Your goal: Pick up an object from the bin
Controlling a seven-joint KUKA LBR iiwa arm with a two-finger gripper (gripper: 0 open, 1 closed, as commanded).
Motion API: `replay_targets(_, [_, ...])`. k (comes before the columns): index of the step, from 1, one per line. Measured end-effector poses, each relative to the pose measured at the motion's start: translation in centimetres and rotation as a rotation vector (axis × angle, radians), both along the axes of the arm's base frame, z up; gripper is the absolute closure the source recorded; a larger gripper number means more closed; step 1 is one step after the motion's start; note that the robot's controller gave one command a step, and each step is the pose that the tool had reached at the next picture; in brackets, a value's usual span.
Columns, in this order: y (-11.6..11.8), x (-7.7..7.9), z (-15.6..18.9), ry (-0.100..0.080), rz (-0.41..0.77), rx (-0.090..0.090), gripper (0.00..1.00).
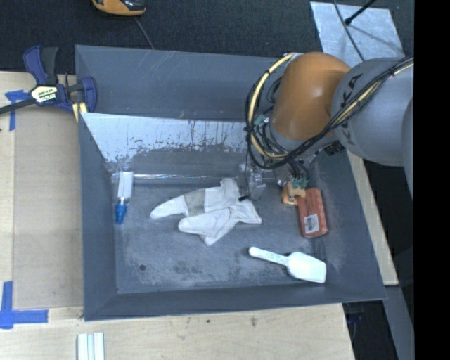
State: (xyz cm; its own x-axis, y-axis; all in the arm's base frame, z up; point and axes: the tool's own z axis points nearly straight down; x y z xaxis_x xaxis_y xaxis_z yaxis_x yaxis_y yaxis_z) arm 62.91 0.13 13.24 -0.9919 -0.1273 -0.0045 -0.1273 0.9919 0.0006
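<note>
The bin (211, 70) is grey metal with sloping walls and a flat floor. The floor is dull, scuffed and speckled with pale dust, most of all toward the front. The back wall carries a lighter band (169, 130) with dark streaks and scratches running down its lower edge. Beyond the bin's far rim lies a dark floor (211, 24), and a yellow-and-black thing (119, 5) sits at the top edge of the view.

The arm (383, 112) comes in from the right, with an orange cover (309, 95) at its wrist and looped cables (261, 133) round it. The gripper (251, 188) is down near the middle of the bin, at the upper right end of a crumpled white cloth (211, 211) that sprawls across the centre of the floor. Its tip is at the cloth's edge. I cannot tell whether it is spread or pressed together, nor whether it has hold of the cloth.

A reddish-brown pack (312, 214) lies just right of the gripper, apart from the cloth. A white scoop (292, 263) lies nearer the front right, bowl to the right. A small tube (123, 195) with a blue end lies at the left wall, well apart from the rest.
</note>
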Motion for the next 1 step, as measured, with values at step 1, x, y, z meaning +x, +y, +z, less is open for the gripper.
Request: replay_targets(1, [-0.07, -0.01, -0.02, 0.0, 0.0, -0.001, 0.0])
